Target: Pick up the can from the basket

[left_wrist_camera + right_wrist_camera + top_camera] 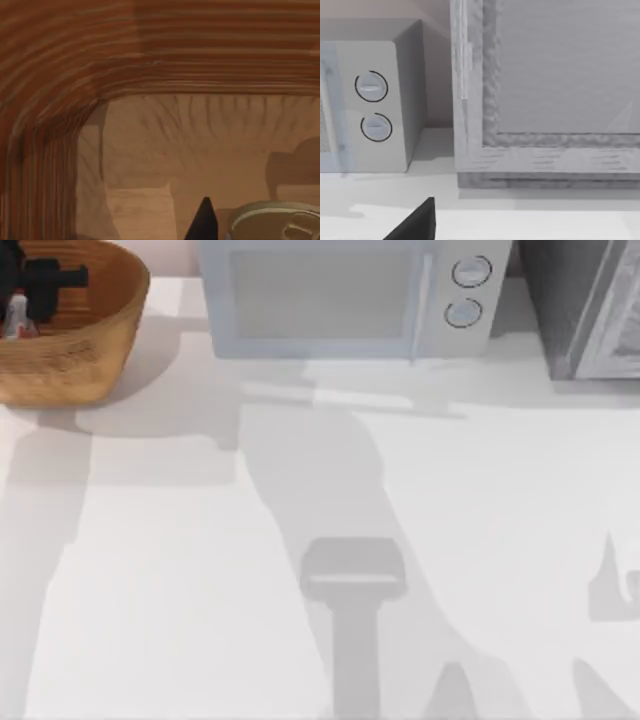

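Note:
The basket, a round orange-brown wicker bowl, stands at the table's far left corner. My left gripper reaches down inside it as a black shape. The can, small and white with red markings, sits in the basket right at the gripper's lower end. In the left wrist view the ribbed basket wall is very close. There the can's pale round top lies just beside a black tip of my left gripper. Whether they touch is unclear. My right gripper is parked facing the back right corner.
A white microwave with two round knobs stands at the back middle. A grey cabinet stands at the back right. The white tabletop carries arm shadows across its middle and front.

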